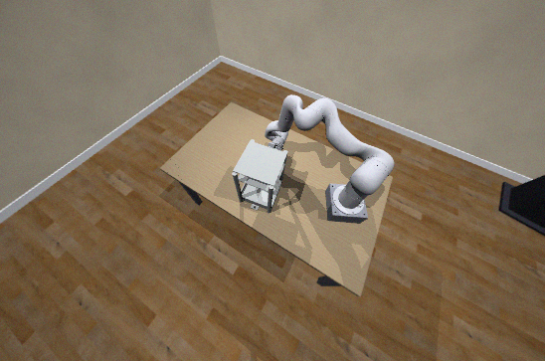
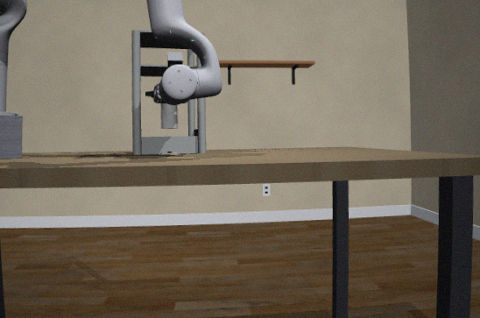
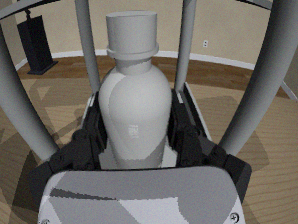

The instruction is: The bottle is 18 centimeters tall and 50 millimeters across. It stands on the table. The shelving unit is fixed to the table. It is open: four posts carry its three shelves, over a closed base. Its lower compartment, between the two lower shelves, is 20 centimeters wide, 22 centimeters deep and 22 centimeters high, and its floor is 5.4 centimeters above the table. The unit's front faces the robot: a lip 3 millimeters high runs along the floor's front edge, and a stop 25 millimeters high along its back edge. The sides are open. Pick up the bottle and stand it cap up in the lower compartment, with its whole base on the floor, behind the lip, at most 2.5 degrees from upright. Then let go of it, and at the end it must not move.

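My gripper (image 3: 136,102) is shut on the pale grey bottle (image 3: 135,112), gripping its body on both sides; the bottle stands cap up. In the exterior view the bottle (image 2: 169,116) hangs below my wrist, between the posts of the shelving unit (image 2: 168,145), its base a little above the lower compartment's floor. From above, the gripper (image 1: 275,142) is at the far side of the unit (image 1: 260,165), and the top shelf hides the bottle. In the wrist view, grey posts stand left and right of the bottle and a shelf edge arches over it.
The arm's base (image 1: 346,202) is bolted to the table to the right of the unit. A wooden wall shelf (image 2: 266,63) hangs on the wall behind. A black cabinet (image 1: 527,202) stands on the floor off the table.
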You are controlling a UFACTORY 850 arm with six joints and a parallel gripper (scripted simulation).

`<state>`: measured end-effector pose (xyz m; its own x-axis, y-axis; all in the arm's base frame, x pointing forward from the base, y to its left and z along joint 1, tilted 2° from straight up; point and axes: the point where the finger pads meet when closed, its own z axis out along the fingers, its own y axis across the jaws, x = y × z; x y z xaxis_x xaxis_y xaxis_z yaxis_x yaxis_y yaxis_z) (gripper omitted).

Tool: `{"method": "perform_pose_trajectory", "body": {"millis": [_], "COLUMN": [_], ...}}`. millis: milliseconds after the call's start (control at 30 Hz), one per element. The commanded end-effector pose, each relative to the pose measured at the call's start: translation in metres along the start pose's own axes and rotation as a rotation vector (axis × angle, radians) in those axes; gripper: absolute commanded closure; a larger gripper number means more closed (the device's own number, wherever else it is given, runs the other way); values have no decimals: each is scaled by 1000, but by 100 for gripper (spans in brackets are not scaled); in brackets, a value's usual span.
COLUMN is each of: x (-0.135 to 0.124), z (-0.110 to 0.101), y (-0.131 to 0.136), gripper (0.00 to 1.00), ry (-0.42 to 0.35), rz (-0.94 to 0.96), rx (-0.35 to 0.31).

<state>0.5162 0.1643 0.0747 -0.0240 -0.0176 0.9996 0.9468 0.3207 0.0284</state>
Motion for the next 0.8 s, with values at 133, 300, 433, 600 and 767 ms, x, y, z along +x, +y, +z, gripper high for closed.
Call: {"method": "perform_pose_trajectory", "body": {"millis": [133,300,433,600,767], "x": [1,1,1,1,1], "z": [21,30,36,43,47], "y": [1,1,1,1,1], "gripper": [100,100,100,100,100], "ry": [0,0,0,0,0], "rz": [-2,-2,-2,-2,-2], "rx": [0,0,0,0,0]}}
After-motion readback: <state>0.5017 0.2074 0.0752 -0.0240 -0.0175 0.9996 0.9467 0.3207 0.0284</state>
